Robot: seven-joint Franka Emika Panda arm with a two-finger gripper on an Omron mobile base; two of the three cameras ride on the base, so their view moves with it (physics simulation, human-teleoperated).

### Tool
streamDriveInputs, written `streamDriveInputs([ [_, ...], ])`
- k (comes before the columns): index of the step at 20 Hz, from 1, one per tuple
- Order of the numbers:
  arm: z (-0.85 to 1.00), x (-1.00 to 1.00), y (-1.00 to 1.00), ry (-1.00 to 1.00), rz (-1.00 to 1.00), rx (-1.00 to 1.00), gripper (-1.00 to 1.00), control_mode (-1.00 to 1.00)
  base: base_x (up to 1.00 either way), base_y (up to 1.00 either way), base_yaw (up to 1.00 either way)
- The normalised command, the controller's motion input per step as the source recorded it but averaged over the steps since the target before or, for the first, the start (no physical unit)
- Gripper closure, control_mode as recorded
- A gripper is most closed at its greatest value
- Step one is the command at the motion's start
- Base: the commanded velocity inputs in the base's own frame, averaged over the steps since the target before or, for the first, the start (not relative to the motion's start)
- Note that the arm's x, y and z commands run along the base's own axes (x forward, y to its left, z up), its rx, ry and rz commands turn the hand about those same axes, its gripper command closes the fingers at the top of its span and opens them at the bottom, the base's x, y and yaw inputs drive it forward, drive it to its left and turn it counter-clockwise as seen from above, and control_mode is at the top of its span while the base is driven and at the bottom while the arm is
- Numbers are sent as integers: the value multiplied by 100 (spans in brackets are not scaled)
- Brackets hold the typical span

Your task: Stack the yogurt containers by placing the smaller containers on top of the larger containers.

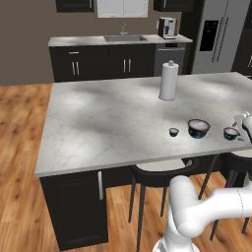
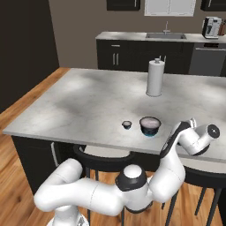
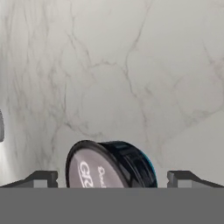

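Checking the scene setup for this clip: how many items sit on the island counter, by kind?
Yogurt tubs: 3 (large tub, mid tub, tiny tub)
Paper-towel roll: 1
Total: 4

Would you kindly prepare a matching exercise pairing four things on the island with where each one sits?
Things:
1. tiny tub
2. widest tub
3. mid-sized tub
4. paper-towel roll

Places:
A. farther back on the island, standing upright
B. between the open fingers of the end effector
C. the middle of the row of three
D. left end of the row in the left base view

Pairs: 1-D, 2-C, 3-B, 4-A
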Motion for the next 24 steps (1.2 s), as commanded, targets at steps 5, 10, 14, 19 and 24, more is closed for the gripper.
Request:
streamDriveInputs([
  [5,0,0,0,0,0,0,-100,-100,0,0,0],
  [10,-2,0,0,0,0,0,-100,-100,0,0,0],
  [14,-7,0,0,0,2,0,-100,-100,0,0,0],
  [19,-8,0,7,0,3,0,-100,-100,0,0,0],
  [24,-8,0,2,0,4,0,-100,-100,0,0,0],
])
